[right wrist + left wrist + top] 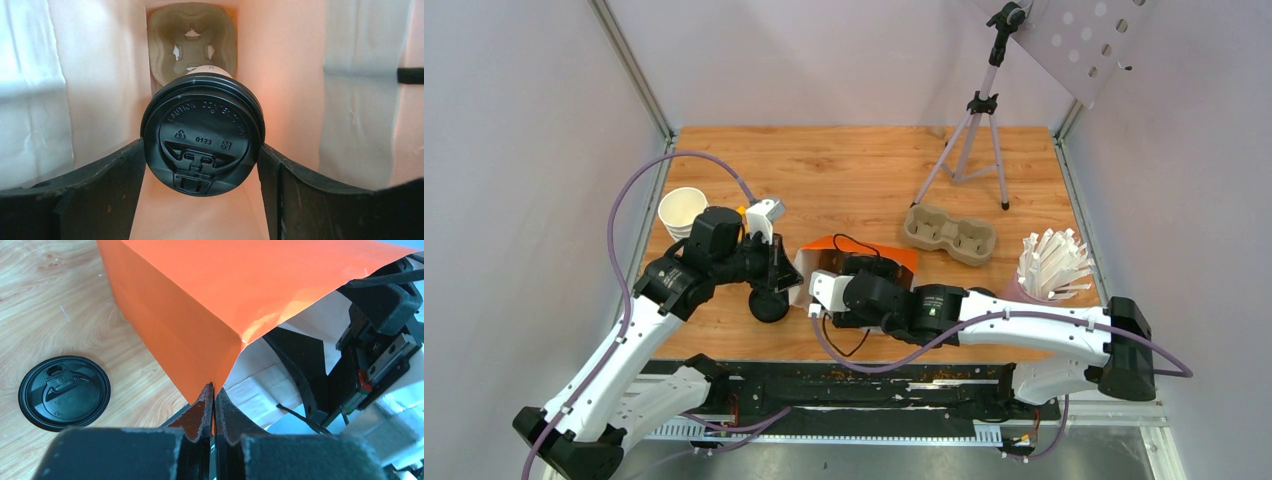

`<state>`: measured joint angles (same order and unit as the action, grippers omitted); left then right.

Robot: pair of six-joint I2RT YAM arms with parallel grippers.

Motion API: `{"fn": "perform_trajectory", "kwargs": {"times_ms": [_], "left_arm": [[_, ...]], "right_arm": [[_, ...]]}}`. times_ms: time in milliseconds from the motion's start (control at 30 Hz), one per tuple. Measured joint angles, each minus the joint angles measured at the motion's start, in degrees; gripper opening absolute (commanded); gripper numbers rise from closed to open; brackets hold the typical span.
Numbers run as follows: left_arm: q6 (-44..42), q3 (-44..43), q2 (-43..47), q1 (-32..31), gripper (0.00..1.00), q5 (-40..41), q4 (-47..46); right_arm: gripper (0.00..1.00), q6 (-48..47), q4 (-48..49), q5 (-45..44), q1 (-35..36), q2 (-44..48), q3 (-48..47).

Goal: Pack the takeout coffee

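The takeout coffee (202,137) we are packing sits inside the orange paper bag (200,305), above the pulp carrier (192,45) that lies at the bag's far end. The right claw (202,150) is clamped on it, one finger against each side of the black lid's rim.

We judge the cup light but easy to crush: thin paper walls, and a press-fit lid that could pop off if squeezed hard. The firm lid rim, or the wall just below it, looks the safest hold. It should stay upright relative to its carrier well.

The left claw (214,391) is pinched together on the bag's open edge, with the paper caught between its fingers. The bag is soft and creases readily, so this hold shapes the mouth.

Seen from above, the right arm stretches low across the surface (50,300) from its base, wrist buried in the bag's mouth. The left arm bends inward, its wrist beside the bag. A second lid (64,392) waits on the surface near the left claw.
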<state>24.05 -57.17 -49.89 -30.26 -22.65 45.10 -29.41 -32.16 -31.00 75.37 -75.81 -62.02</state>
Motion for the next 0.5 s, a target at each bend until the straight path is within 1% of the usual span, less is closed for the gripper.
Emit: {"fn": "perform_trajectory", "kwargs": {"times_ms": [300, 500], "left_arm": [[-1.22, 0.44, 0.66, -0.04, 0.08, -1.44, -0.42], [-1.27, 0.46, 0.72, -0.15, 0.08, -2.45, -0.72]], "right_arm": [[0.72, -3.02, 3.28, 1.53, -1.36, 3.96, 5.35], [0.72, -6.21, 5.53, 3.96, -1.42, 3.61, 5.73]]}}
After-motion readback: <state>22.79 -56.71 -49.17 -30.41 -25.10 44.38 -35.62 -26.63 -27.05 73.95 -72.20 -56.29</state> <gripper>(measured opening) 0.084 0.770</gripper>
